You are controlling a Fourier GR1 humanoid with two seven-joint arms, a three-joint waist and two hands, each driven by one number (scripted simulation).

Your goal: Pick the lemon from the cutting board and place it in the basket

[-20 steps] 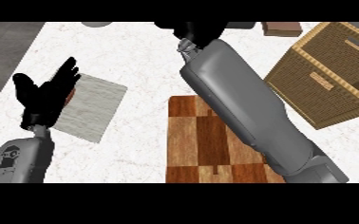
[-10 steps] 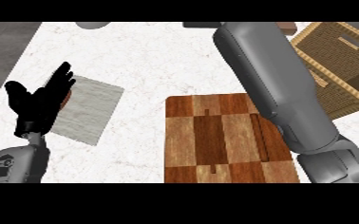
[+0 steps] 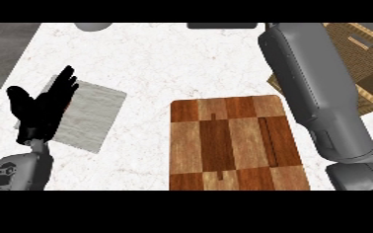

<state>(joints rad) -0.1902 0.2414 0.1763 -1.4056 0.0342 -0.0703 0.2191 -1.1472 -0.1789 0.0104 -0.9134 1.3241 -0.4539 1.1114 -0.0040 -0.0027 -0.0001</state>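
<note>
Counter (image 3: 182,64) is taking up most of the head view, white and marbled, and the big change is happening on its right side. The right forearm (image 3: 313,94) is now running almost straight up the frame and out past the top edge near the basket (image 3: 357,54), whereas a second ago it was slanting across the middle with its hand showing near the top. That hand isn't showing at all now, so there's no telling whether it's gripping anything.

Next biggest, the board (image 3: 233,143) is sitting bottom centre, checkered wood, and nothing is lying on it. The lemon isn't showing anywhere in the view, so it's probably either in the hidden right hand or already over the basket, but that's a guess, not something visible. Parts of the basket are peeking out on both sides of the forearm.

A grey mat (image 3: 91,113) is lying left of the board, well apart from it.

The left hand (image 3: 44,108) is resting at the left edge, overlapping the mat's edge, fingers straight and up, holding nothing, same as before.

So the arm is looking like it's mid-carry or at the drop-off.
</note>
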